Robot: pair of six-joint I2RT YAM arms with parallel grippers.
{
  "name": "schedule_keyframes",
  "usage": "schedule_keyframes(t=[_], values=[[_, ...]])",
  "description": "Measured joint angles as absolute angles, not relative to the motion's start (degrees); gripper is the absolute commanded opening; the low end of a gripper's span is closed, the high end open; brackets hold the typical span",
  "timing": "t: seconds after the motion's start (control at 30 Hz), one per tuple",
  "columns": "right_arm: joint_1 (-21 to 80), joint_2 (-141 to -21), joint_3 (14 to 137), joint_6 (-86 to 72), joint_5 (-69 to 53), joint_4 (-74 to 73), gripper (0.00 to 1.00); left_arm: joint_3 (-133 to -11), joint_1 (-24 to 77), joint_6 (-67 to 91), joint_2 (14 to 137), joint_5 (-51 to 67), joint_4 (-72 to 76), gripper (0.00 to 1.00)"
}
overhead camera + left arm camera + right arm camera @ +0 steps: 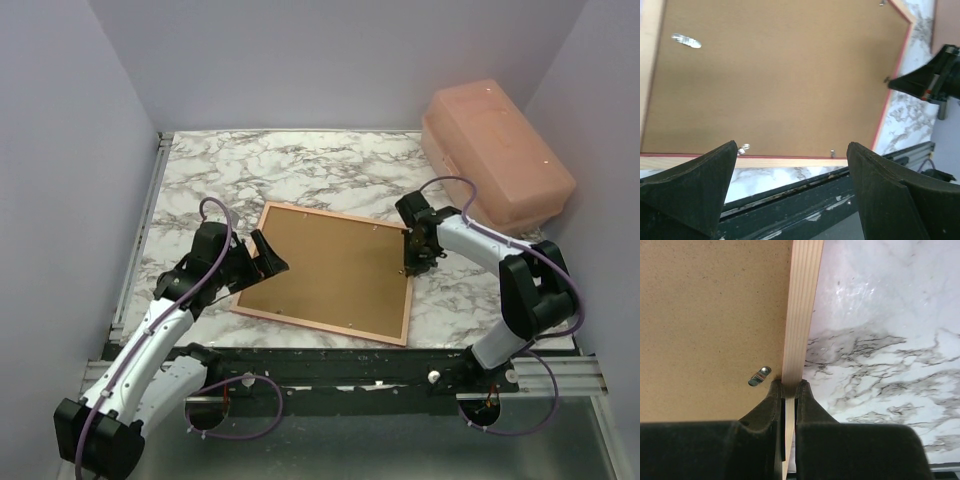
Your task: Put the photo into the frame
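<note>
While back-up, frame [800, 315] on marble tbl [300, 160]

We are looking at a worktop [300, 165] patterned in white and grey marble. The frame [320, 327] is lying on it back up, near the middle and toward the near edge, turned slightly askew to the worktop's sides. Its pale border is running round a brown backing board [330, 265] that is sitting inside it, and small metal tabs [759, 376] are showing along the board's edge. We are also seeing a pink plastic box [495, 150] sitting at the far right corner, apart from the frame.
</note>
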State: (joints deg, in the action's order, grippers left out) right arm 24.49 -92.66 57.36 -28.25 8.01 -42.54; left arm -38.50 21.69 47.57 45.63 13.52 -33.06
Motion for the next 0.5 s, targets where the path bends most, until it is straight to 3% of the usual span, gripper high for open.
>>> schedule_keyframes(t=[0.13, 0.23, 0.3, 0.37, 0.5], values=[[24.6, -92.9, 58.1, -26.9, 11.3, -42.5, 0.08, -40.2, 19.8, 45.0, 49.3, 11.8, -36.2, 0.94], [24.7, -93.3, 58.5, -27.2, 13.5, -43.1, 0.49, -41.7, 18.3, 43.5, 53.7, 8.5, -39.7, 0.94], [24.7, -93.4, 59.1, -27.7, 15.0, -43.7, 0.66, -42.4, 17.4, 42.7, 57.0, 6.4, -41.6, 0.94], [24.7, -93.3, 59.8, -28.1, 15.7, -44.1, 0.75, -42.8, 16.7, 42.2, 60.0, 4.8, -43.0, 0.94], [23.7, -92.6, 59.5, -29.0, 13.1, -43.8, 0.8, -42.8, 15.7, 41.7, 66.0, 3.2, -43.8, 0.95]])
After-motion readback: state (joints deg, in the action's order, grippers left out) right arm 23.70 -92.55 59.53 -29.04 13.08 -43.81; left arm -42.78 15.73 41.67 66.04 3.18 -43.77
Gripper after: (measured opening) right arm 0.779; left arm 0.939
